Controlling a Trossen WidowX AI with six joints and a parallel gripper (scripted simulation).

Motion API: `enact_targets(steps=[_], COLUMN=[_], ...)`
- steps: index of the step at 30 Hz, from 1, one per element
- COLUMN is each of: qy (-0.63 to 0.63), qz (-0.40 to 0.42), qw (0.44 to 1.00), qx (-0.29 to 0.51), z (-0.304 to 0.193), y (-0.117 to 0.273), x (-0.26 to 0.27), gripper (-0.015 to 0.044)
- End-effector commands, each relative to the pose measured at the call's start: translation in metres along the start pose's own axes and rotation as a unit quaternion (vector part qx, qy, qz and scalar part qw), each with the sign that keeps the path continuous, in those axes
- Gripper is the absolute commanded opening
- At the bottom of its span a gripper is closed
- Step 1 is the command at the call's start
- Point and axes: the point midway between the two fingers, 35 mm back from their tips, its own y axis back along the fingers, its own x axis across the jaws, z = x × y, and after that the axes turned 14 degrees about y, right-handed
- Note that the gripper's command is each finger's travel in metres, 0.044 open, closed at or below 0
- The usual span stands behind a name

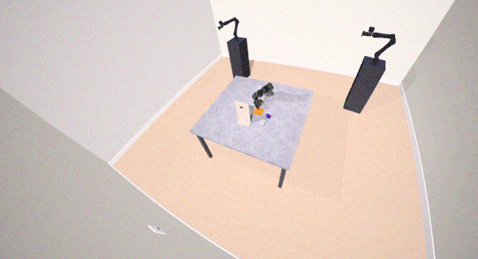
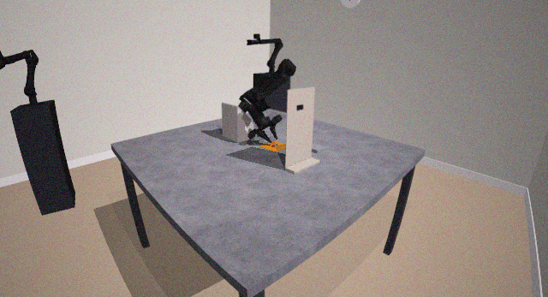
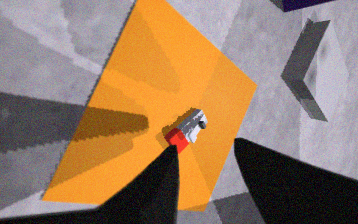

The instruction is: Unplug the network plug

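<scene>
The plug (image 3: 187, 131), grey-white with a red end, lies on the orange square (image 3: 150, 35) (image 2: 266, 147) (image 1: 259, 112), well inside its edges in the wrist view. It cannot be made out in the exterior view. My gripper (image 3: 205, 148) (image 2: 273, 140) (image 1: 258, 108) is open, low over the square, and holds nothing. In the wrist view the left fingertip overlaps the plug's red end; I cannot tell whether they touch. The upright cream panel (image 1: 243, 115) (image 2: 300, 136) stands beside the square, with a dark opening (image 1: 241, 107) (image 2: 300, 107) near its top.
A pale angled bracket (image 3: 325, 70) (image 1: 263, 122) and a purple object (image 3: 305, 4) (image 1: 268, 116) are on the table near the square. A grey upright board (image 2: 229, 122) stands beside the arm in the exterior view. Two other arms stand on dark pedestals off the table.
</scene>
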Motion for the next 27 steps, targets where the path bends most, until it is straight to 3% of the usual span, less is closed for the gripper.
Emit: enact_targets(steps=[1,27], qy=[0.005,0.003], qz=[-0.003,-0.004], qw=[1.000,1.000], qx=[-0.002,-0.001], z=[0.000,0.000], y=[0.002,0.013], x=[-0.002,-0.001], gripper=[0.0156,0.0156])
